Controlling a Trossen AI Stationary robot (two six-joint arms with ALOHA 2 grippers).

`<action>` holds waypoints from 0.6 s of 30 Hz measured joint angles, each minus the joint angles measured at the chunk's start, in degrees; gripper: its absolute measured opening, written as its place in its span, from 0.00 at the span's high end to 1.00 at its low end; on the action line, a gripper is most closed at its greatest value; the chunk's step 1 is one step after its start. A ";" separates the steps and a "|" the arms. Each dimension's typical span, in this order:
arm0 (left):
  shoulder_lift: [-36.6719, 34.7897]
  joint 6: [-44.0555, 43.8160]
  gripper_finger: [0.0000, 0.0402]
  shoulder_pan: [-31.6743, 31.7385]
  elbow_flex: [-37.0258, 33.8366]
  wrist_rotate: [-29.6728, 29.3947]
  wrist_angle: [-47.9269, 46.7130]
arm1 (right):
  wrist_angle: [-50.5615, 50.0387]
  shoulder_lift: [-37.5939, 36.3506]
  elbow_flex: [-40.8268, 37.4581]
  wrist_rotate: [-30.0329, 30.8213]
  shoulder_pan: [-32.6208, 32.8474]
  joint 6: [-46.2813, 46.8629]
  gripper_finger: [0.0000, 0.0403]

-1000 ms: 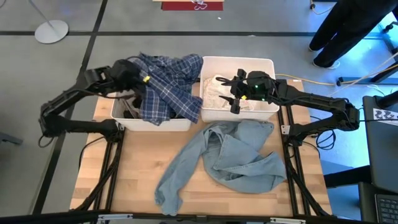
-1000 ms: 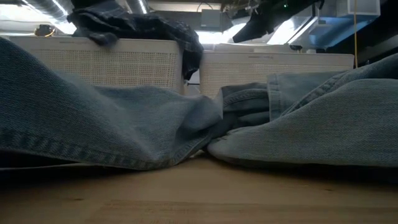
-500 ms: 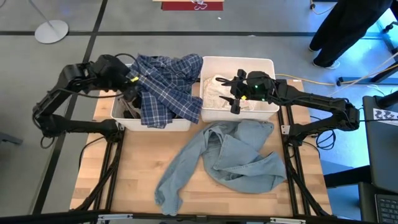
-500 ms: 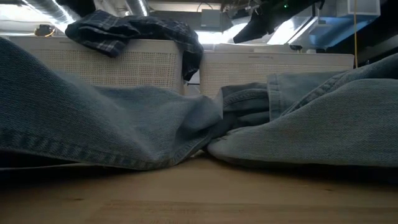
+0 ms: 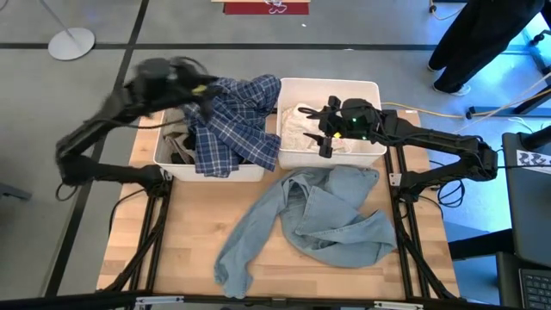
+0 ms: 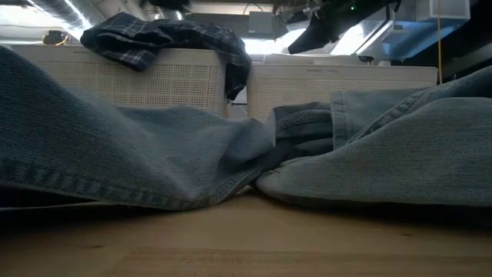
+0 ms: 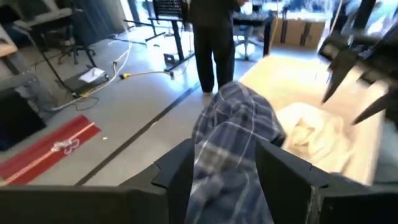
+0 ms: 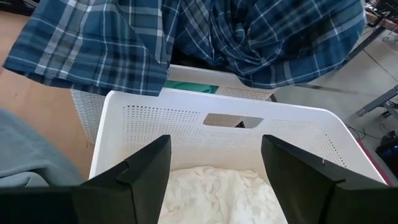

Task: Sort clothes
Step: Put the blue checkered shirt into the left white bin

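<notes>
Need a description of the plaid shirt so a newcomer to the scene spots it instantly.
Start at the wooden table, then go to the two white bins at its far edge and take the left bin. The blue plaid shirt is draped over that bin, the only checked fabric, unlike the plain denim garment spread on the table.
</notes>
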 joint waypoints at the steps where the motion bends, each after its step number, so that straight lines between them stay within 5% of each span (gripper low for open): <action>1: 1.45 0.64 0.60 -0.03 -1.71 0.06 2.69 | 0.03 0.11 0.00 0.00 0.00 0.00 0.37; 6: 8.73 0.06 0.60 -0.35 -8.52 0.02 12.71 | 0.11 0.85 0.00 0.00 0.00 0.05 0.37; 13: 14.80 -4.99 0.60 1.36 -12.51 -10.37 -4.03 | -1.74 1.75 0.00 0.00 0.02 0.15 0.37; 18: 14.60 -9.97 0.61 1.60 -21.12 -10.96 -3.19 | -1.28 2.50 0.00 0.00 0.02 0.13 0.37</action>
